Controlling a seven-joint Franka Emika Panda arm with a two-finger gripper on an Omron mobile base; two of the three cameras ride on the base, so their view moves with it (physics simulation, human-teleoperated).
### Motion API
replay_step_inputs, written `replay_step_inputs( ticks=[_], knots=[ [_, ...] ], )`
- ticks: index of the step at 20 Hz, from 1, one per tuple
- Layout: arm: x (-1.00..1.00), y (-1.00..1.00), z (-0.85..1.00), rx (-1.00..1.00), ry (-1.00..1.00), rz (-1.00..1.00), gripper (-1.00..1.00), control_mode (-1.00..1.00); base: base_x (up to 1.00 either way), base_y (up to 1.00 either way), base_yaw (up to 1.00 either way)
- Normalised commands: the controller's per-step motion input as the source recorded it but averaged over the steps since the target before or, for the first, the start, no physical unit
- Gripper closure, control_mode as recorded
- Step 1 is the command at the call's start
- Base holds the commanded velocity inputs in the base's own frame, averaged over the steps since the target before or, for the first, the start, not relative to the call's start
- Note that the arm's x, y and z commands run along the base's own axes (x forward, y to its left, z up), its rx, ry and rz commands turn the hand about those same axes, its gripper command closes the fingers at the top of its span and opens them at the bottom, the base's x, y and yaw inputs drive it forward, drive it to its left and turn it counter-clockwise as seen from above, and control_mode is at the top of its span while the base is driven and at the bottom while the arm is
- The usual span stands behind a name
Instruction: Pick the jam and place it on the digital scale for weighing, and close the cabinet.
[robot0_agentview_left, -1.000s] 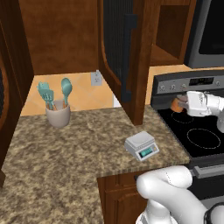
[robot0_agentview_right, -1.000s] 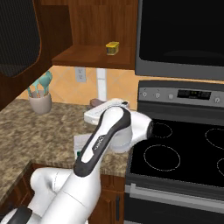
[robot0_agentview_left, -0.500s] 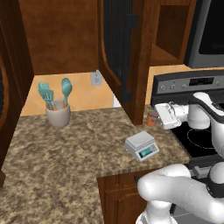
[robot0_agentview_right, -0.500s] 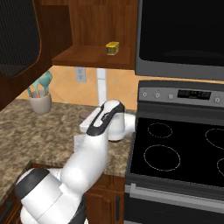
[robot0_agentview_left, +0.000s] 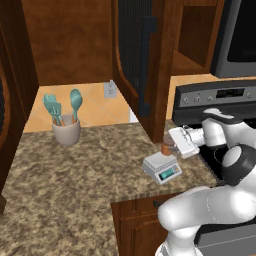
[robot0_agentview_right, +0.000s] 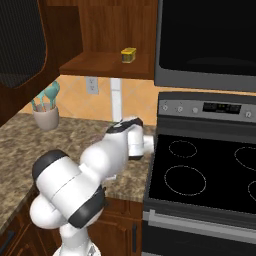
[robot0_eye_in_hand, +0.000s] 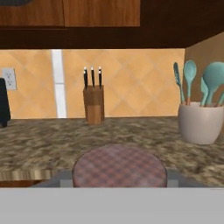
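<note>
Holds the jam jar (robot0_agentview_left: 166, 149) clenched in the gripper (robot0_agentview_left: 169, 147) just over the back edge of the digital scale (robot0_agentview_left: 161, 167), so risks landing it half off the platform and tipping it (cabinet door (robot0_agentview_left: 134, 60) open close by).

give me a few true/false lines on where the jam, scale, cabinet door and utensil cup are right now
1. The jam is held just above the digital scale. True.
2. The cabinet door is closed. False: it stands open.
3. The utensil cup lies tipped over on the stove. False: it stands upright on the counter.
4. A knife block stands against the backsplash. True.
5. The gripper is by the scale. True.
</note>
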Motion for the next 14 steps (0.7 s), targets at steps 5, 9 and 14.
replay_step_inputs(
  ticks=[5, 9, 14],
  knots=[
    [0.13, 0.18, -0.31, -0.01, 0.02, 0.0, 1.0, -1.0, 0.0, 0.0, 0.0],
    [0.11, 0.11, -0.32, 0.0, 0.01, 0.0, 1.0, -1.0, 0.0, 0.0, 0.0],
    [0.22, 0.03, -0.22, 0.0, 0.02, 0.0, 1.0, -1.0, 0.0, 0.0, 0.0]
  ],
)
